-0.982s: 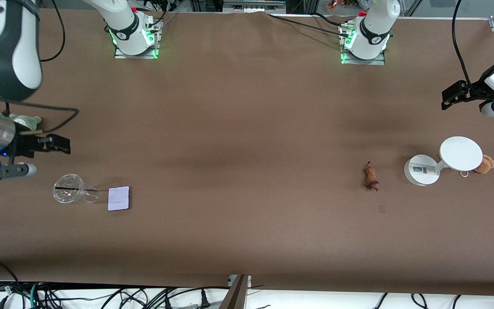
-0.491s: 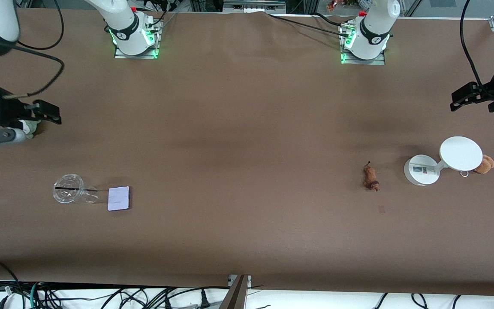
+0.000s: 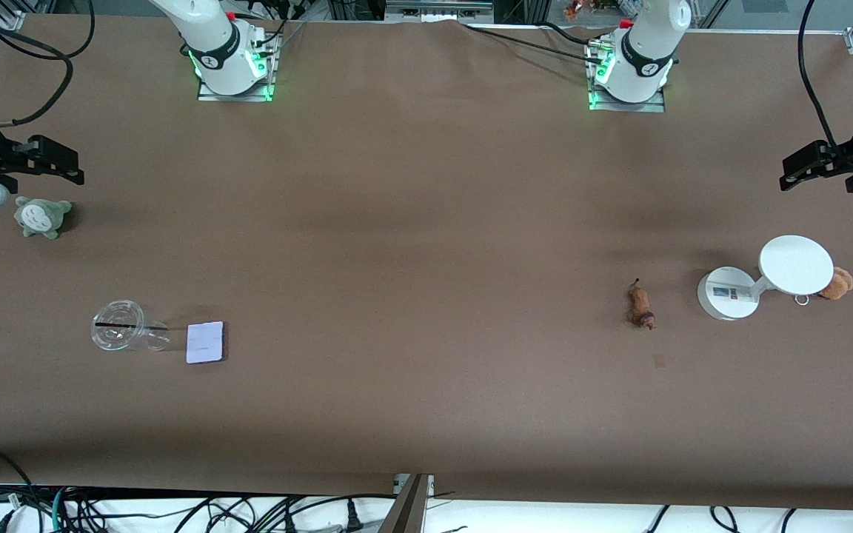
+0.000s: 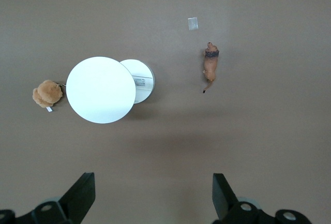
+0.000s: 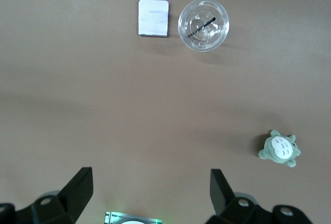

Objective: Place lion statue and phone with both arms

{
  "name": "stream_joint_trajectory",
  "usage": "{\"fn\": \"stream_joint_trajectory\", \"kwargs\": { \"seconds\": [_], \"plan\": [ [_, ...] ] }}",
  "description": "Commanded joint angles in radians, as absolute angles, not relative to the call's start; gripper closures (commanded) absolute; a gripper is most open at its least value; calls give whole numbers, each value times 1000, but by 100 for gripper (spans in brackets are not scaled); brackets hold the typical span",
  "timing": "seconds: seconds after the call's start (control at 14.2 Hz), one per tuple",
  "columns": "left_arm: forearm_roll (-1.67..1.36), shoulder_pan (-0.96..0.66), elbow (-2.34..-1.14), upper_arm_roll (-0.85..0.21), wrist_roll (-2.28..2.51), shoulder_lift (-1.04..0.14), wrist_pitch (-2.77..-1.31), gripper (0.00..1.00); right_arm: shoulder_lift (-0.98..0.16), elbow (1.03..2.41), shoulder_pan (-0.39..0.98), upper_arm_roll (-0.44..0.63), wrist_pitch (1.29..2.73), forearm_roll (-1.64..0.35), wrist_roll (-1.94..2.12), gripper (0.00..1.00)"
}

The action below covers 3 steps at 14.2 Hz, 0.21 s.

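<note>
A wide brown counter (image 3: 426, 244) seen from above, with two white robot arms based along its far edge.

The lion statue (image 3: 641, 305) lies on its side toward the left arm's end of the counter, dark head pointing at the front camera and thin tail pointing away. Just beside it, toward that end, stands a white round-based stand (image 3: 767, 277), and a small orange-brown plush toy (image 3: 837, 283) touches the stand's outer edge. The phone (image 3: 205, 342) lies flat toward the right arm's end, right beside a clear plastic cup (image 3: 121, 334) that stands upright. A grey-green plush toy (image 3: 41, 217) sits farther from the camera than the cup, near the counter's edge.

The left pincer (image 3: 804, 164) hangs in the air over the left arm's end of the counter, fingers spread wide and holding nothing. The right pincer (image 3: 52, 159) hangs over the right arm's end, above the grey-green plush, also spread wide and empty. Neither touches anything.

The lion looks small, rigid and light; it would likely skid or roll if nudged, so the firmest hold is probably across the narrow middle of its body, clear of the fragile tail. The phone looks thin, stiff and smooth, lying flush with the surface, so it would likely have to be pinched across its two shorter-spaced edges, with the fingertips pressed low. The cup close by leaves little room on that side.
</note>
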<state>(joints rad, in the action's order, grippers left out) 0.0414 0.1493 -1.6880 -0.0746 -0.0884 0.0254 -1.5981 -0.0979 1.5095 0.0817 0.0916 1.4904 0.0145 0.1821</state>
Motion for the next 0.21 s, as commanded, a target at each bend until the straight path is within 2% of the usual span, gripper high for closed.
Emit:
{"fn": "stream_joint_trajectory", "kwargs": {
  "seconds": [0.0,0.14],
  "plan": [
    [25,158,-1647,-81,-63,12,-1562,0,-133,1456,71,67,1485,23,198,0],
    [23,158,-1647,-80,-6,14,-1540,0,-144,1447,69,71,1483,14,198,0]
  ]
}}
